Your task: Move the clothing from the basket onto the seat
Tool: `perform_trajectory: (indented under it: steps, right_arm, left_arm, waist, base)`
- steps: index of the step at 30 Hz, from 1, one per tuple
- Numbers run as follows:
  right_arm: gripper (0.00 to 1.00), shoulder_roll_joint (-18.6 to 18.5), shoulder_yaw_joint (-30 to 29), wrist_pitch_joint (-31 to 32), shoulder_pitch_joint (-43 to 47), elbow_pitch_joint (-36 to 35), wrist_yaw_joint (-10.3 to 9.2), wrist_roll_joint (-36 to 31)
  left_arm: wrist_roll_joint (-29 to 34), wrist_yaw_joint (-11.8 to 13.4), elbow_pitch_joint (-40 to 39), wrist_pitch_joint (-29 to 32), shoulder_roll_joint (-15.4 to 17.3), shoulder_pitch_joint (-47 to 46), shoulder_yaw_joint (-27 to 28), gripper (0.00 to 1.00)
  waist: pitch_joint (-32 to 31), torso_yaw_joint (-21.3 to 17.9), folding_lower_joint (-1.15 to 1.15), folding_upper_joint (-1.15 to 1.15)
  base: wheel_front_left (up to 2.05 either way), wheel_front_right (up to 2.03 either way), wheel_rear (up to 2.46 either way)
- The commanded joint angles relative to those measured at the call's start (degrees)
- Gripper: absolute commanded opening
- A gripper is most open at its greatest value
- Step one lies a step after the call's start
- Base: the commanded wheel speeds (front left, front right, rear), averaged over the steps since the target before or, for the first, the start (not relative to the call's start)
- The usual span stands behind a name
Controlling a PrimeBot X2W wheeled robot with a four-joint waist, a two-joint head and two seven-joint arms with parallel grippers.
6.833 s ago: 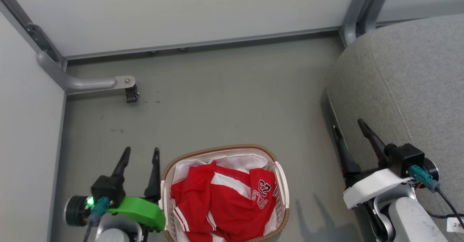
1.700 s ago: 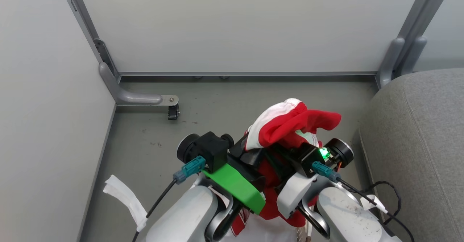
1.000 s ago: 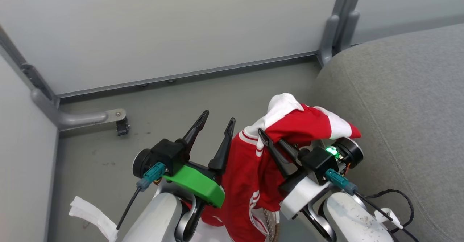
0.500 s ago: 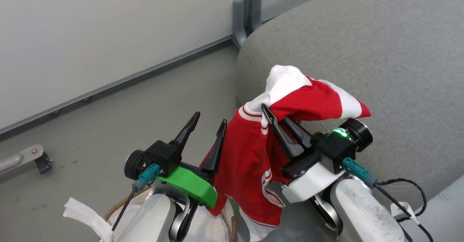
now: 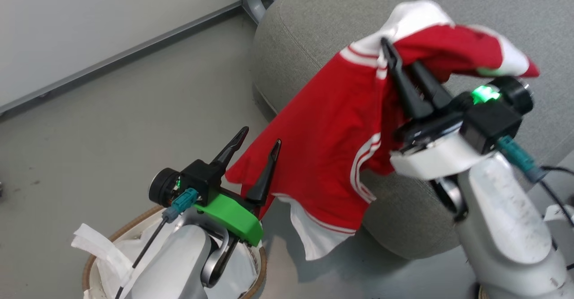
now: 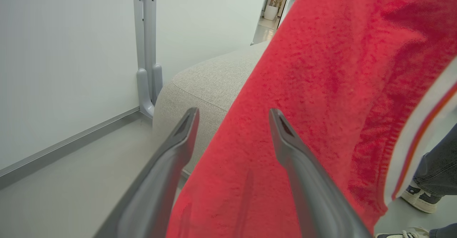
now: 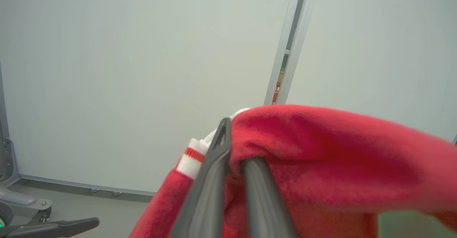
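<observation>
Nearest, at the bottom of the head view: basket (image 5: 112,237) on the floor (image 5: 134,110), white liner (image 5: 92,245) showing inside, no red seen in it. Just above, left claw (image 5: 261,136) with fingers spread wide and nothing between them; same in the left wrist view, claw (image 6: 234,112) parted, jersey (image 6: 321,88) hanging close beyond the tips, contact impossible to judge. Further out, jersey (image 5: 323,133) clear of the basket and up in the air, hung from the right claw (image 5: 398,52), pinched near the white-trimmed top edge, draping down in front of the rounded side of the seat (image 5: 314,21), white hem low over the floor beside the basket. In the right wrist view, claw (image 7: 237,141) clamped tight on a fold of the jersey (image 7: 321,141), red cloth covering the tip of the right-hand finger only. Beyond that, broad grey seat top, then the pale wall (image 5: 89,12).

Judged as the carry step: lift-out done, laying down not yet begun. Called for next, by the look of it: taking the right claw further in over the seat top, high enough to draw the hanging hem up past the rounded edge, then lowering and letting go only once most of the cloth rests on top. Otherwise, a fair chance of the dangling weight pulling the lot off the side
</observation>
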Motion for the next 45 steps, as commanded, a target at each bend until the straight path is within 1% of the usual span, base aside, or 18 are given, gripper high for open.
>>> perform_trajectory:
  steps: [1, 4, 8, 14, 17, 22, 25, 27, 31, 35, 40, 42, 45]
  right_arm:
    - [0.0, -1.27, -1.48, -0.15, -3.66, -0.19, -0.09, 0.39]
    - [0.0, -3.43, -4.89, -0.15, -10.84, 0.96, -0.09, 1.81]
    - [0.0, -7.75, -7.91, -0.14, -21.38, 4.02, -0.09, 2.15]
    - [0.0, -15.05, -12.04, -0.14, -35.07, 11.09, -0.09, 1.02]
    - [0.0, -19.77, -14.17, -0.13, -40.67, 15.69, -0.1, -0.35]
    - [0.0, -25.03, -16.96, 0.1, -46.5, 24.08, -0.09, -2.57]
    - [0.0, -29.11, -18.14, 0.66, -48.3, 28.72, -0.09, -4.76]
    - [0.0, -30.84, -18.76, 0.93, -48.69, 31.93, -0.09, -5.75]
    - [0.0, -32.12, -20.61, 0.86, -47.28, 36.95, -0.09, -6.44]
    - [0.0, -32.92, -22.57, 1.5, -43.86, 42.58, -0.09, -7.5]
    - [0.0, -30.28, -25.47, 1.15, -38.02, 48.96, -0.09, -6.44]
    - [0.0, -29.11, -27.25, 0.71, -34.89, 51.19, -0.1, -6.73]
    - [0.0, -27.32, -30.06, 0.1, -30.92, 52.76, -0.09, -7.13]
  left_arm:
    - [-0.14, -0.17, 0.1, 0.03, 1.3, -0.93, 0.18, 1.0]
    - [0.1, -0.18, -0.28, 0.03, 2.69, -0.91, 0.68, 1.0]
    - [0.9, -0.18, -2.2, 0.03, 4.16, 0.33, 2.42, 1.0]
    - [1.92, -0.17, -4.3, 0.03, 5.15, -1.0, 1.34, 1.0]
    - [1.93, -0.17, -4.84, 0.03, 5.22, -2.41, 0.67, 1.0]
    - [1.62, -0.17, -5.21, 0.03, 5.62, -4.33, -0.61, 1.0]
    - [1.41, -0.17, -5.65, 0.03, 5.6, -5.34, -1.59, 1.0]
    - [1.13, -0.17, -5.77, 0.03, 5.65, -5.61, -1.76, 1.0]
    - [1.42, -0.17, -6.06, 0.03, 6.14, -5.95, -1.68, 1.0]
    - [1.71, -0.17, -6.4, 0.03, 6.0, -6.65, -1.66, 1.0]
    - [1.79, -0.17, -6.29, 0.03, 5.65, -6.8, -0.95, 1.0]
    - [1.76, -0.17, -6.03, 0.03, 5.39, -6.6, -1.15, 1.0]
    - [1.66, -0.17, -5.8, 0.03, 5.0, -6.13, -0.44, 1.0]
  waist:
    - [3.94, -0.69, 0.0, 0.0]
    - [6.56, -0.43, 0.0, 0.0]
    - [10.28, -0.03, 0.0, 0.0]
    - [15.34, 3.85, 0.0, 0.0]
    - [17.98, 6.03, 0.0, 0.0]
    - [21.75, 9.43, 0.0, 0.0]
    - [24.0, 11.9, 0.0, 0.0]
    - [25.56, 13.44, 0.0, 0.0]
    - [28.45, 15.49, 0.0, 0.0]
    - [30.75, 17.7, 0.0, 0.0]
    - [32.37, 19.34, 0.0, 0.0]
    - [32.03, 19.79, 0.0, 0.0]
    - [30.84, 20.07, 0.0, 0.0]
  base:
    - [0.0, 0.0, 0.0]
    - [0.0, 0.0, 0.0]
    - [0.0, 0.0, 0.0]
    - [0.0, 0.0, 0.0]
    - [0.0, 0.0, 0.0]
    - [0.0, 0.0, 0.0]
    - [0.0, 0.0, 0.0]
    - [0.0, 0.0, 0.0]
    - [0.0, 0.0, 0.0]
    - [0.0, 0.0, 0.0]
    - [0.0, 0.0, 0.0]
    - [0.0, 0.0, 0.0]
    - [0.0, 0.0, 0.0]
